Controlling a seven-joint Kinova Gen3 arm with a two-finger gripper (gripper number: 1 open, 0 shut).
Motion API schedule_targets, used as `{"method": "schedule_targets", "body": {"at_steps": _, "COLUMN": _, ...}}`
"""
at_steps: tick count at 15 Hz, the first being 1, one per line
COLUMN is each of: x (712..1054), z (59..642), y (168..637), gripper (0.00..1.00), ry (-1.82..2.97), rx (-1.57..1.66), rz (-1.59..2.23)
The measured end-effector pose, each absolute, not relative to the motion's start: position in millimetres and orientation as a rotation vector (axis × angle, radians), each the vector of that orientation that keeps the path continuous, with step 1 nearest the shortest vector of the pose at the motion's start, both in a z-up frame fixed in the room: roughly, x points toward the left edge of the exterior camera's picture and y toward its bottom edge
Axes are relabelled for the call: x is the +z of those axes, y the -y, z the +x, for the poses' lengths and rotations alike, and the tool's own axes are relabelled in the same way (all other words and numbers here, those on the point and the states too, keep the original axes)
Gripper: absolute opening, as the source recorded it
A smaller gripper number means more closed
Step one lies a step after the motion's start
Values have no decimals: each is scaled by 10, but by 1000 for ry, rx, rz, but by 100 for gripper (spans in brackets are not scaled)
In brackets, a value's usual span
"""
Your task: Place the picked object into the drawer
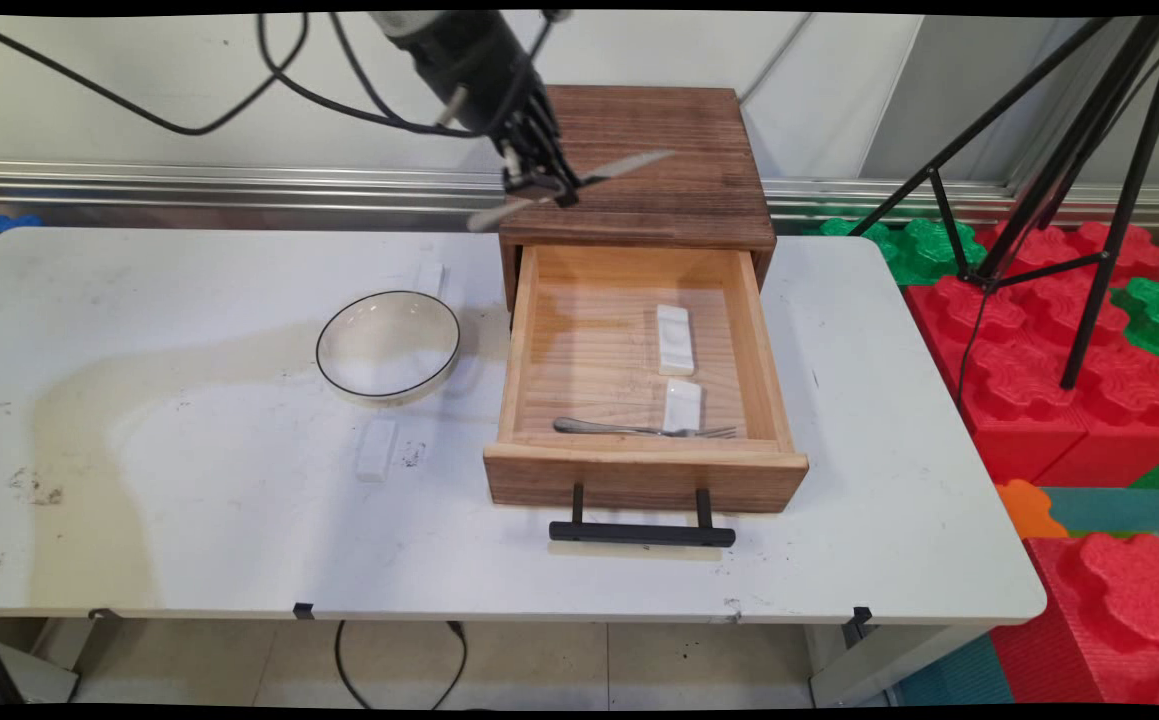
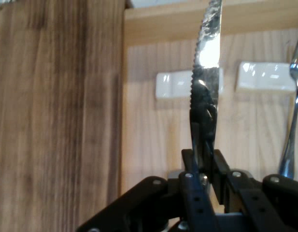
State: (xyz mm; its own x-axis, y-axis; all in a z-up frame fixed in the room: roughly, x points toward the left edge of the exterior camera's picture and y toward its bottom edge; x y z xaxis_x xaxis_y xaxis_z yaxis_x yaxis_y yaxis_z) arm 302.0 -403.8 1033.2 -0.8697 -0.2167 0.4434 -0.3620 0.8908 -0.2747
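Main view: drawer (image 1: 629,350) holds fork (image 1: 639,430).

I see even, soft indoor light; the white table (image 1: 189,520) carries a faint shadow. Glare whitens the serrated silver knife blade (image 2: 209,53), which looks motion-blurred from above.

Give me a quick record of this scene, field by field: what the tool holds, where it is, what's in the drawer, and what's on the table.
tool: shut on knife, raised above the cabinet
drawer: pulled open
in drawer: fork, two white rests
on table: bowl left of the drawer, a white rest in front of the bowl
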Motion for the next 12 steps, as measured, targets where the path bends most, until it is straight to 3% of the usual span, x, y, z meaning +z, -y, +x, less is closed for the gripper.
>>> {"method": "schedule_targets", "body": {"at_steps": 12, "x": 9864, "z": 2392, "y": 4454, "gripper": 0, "ry": 2665, "rx": 429, "rz": 362}}
